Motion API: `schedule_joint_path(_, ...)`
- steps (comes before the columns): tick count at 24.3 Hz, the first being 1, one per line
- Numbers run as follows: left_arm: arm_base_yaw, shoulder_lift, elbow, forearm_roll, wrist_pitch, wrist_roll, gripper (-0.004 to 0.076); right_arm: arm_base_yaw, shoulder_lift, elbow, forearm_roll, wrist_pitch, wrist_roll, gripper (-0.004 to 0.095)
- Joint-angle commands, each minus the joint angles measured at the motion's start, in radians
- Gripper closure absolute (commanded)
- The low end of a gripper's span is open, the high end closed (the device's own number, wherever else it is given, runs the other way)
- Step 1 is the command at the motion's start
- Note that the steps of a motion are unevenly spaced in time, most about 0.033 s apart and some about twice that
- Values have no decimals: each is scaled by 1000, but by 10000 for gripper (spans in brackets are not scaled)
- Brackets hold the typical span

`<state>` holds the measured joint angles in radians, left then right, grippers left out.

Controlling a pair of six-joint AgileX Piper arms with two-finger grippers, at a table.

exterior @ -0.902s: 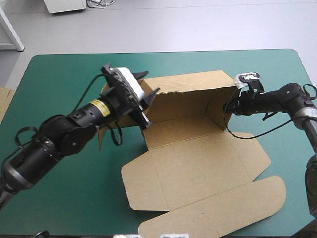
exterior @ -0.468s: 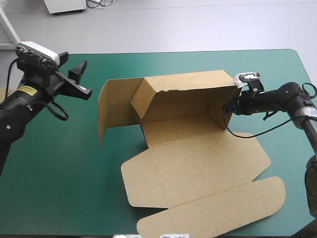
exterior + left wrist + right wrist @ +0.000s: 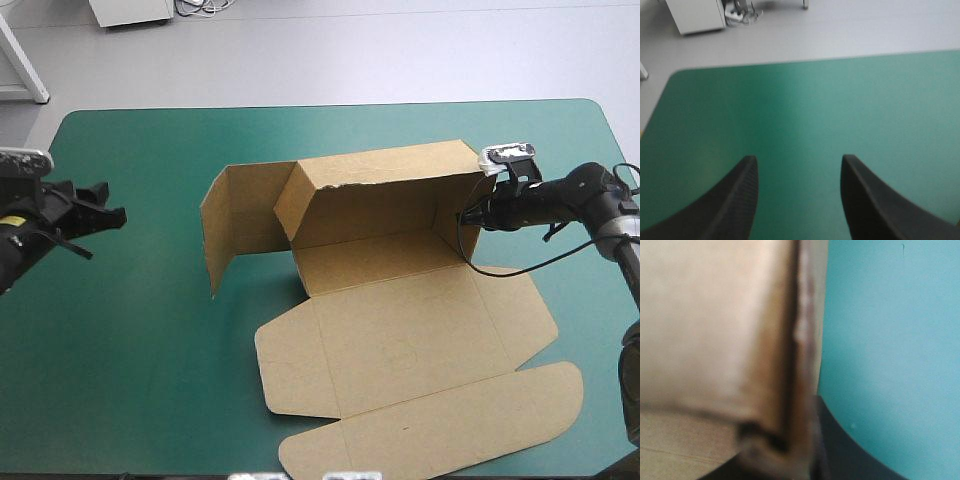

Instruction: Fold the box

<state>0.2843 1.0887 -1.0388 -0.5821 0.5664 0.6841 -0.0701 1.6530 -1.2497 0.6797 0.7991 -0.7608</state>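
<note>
— Where was the box when we looked?

— We saw the brown box [image 3: 400,330] on the teal-green cover [image 3: 130,380], right at the right pincer [image 3: 468,216]. The back wall stood up. The side wall by that pincer stood up too. The big flat part lay open on the cover, on the near side of that pincer.

— Was that pincer holding it?

— Yes. We saw it pinched tight on the side wall, near the top. In its own camera the edge of the board ran up between the fingers. One black finger [image 3: 855,455] showed on the outside of the wall, over the cover. We could not see the other finger, because the board hid it.

— And the left pincer?

— We saw the left pincer [image 3: 108,202] well apart from the box, near the cover's left edge. Its two fingers [image 3: 735,200] stood wide apart, and we saw only bare cover ahead of them.

— Was any part of the box turned toward it?

— One side flap stood up at the end of the box that faced the left pincer. It was swung open and was not touching the pincer.
</note>
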Motion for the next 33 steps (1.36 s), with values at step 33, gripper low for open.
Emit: schedule_joint_path(33,0,-45,265,-272,-101,63,358,102,-69,-240,-276,228,350,591)
